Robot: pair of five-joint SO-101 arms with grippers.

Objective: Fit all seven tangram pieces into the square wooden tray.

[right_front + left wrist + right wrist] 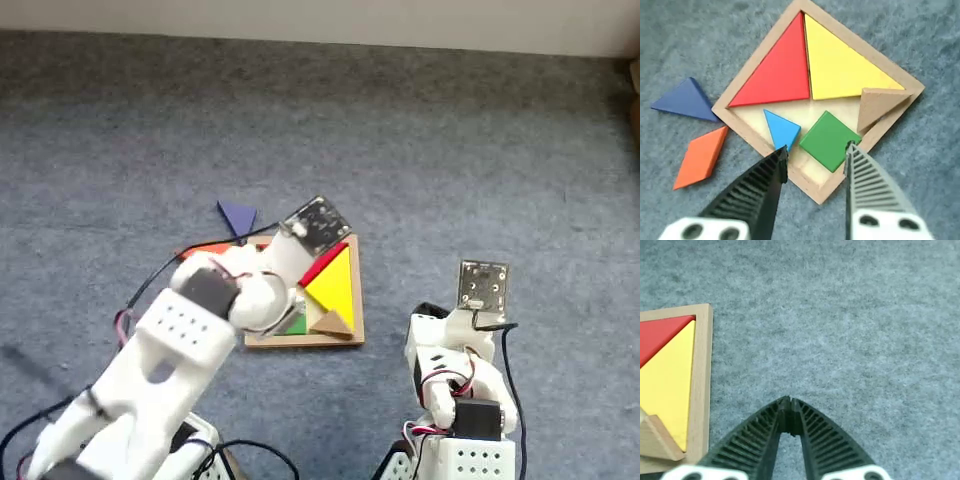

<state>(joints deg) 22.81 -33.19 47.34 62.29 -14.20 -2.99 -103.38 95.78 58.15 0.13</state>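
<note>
Five pieces sit inside the square wooden tray, which lies on the grey carpet in front of the left arm. A large red triangle and a large yellow triangle lie flat, edge to edge, and fill one half of it. In the other half are a small light blue triangle and a green square, close together with bare wood around them. A wood-coloured triangle sits askew in one corner, overlapping the rim and the yellow piece.

Two pieces lie on the carpet outside. A dark blue triangle has its corner just at a tray corner, and an orange parallelogram is near the adjoining rim.

The left gripper hangs over the tray, spread and empty. One fingertip is at the light blue triangle's point and the other at the green square's edge. The right gripper is over carpet beside the tray, its fingers pressed together on nothing.
</note>
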